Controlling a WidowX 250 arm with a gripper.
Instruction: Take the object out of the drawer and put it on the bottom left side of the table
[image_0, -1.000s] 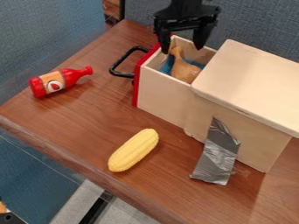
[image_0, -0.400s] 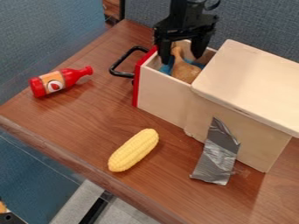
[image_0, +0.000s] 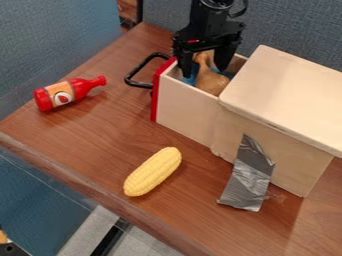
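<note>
You are seeing a drumstick (image_0: 211, 82) lying in the drawer (image_0: 186, 111), a bottle (image_0: 67, 93) to the drawer's left, corn (image_0: 152, 172) before it.

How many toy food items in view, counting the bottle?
3: red bottle lying left of the open drawer, yellow corn in front of it, brown drumstick inside it. More may be hidden in the drawer.

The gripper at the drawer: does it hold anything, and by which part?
Nothing is held: the gripper is open, its fingers apart near the narrow end of the drumstick, which lies in the drawer.
</note>
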